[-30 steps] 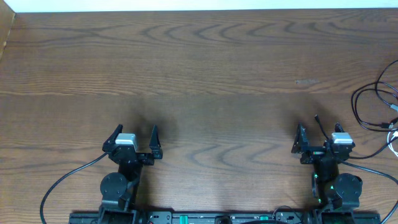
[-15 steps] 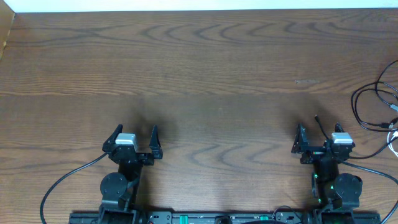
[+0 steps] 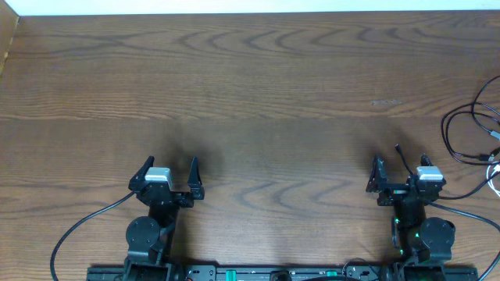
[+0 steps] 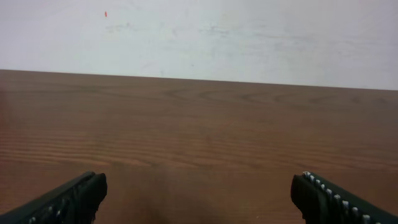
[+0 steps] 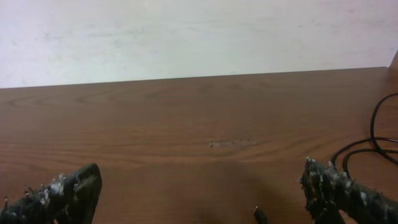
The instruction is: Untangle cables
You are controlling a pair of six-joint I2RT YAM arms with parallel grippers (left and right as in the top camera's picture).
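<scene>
**Both hands spread and empty, the cables lying off to the right**

Well to the left of the right hand (image 3: 401, 164), and level with it, the left hand (image 3: 169, 165) is held well above the wooden worktop (image 3: 250, 78). Its two fingers are spread wide and are pinching nothing. Its wrist camera is showing only bare wood between them and a pale wall (image 4: 199, 31) beyond.

The right hand is doing the same, with its fingers splayed fully apart and nothing gripped. A thin dark stub (image 3: 398, 151) is poking up just ahead of this hand, between the fingers. I cannot tell whether it is a plug end or part of the arm.

To the right of the right hand and apart from it, the black cables (image 3: 445, 133) are lying in loose loops that are crossing one another. Whether that is one cord or two is too fine to tell. Further right again, a white cord (image 3: 494, 176) is just showing at the frame's edge, close to the black loops.

Both hands seem to be waiting in a ready pose, open so that either can close on a strand. No cable is being touched, so the untangling looks not yet begun. Since the tangle is sitting on the right hand's side, that hand is the likelier one to reach first. The strands are much thinner than the fingers, so it would need a low, careful pinch.
</scene>
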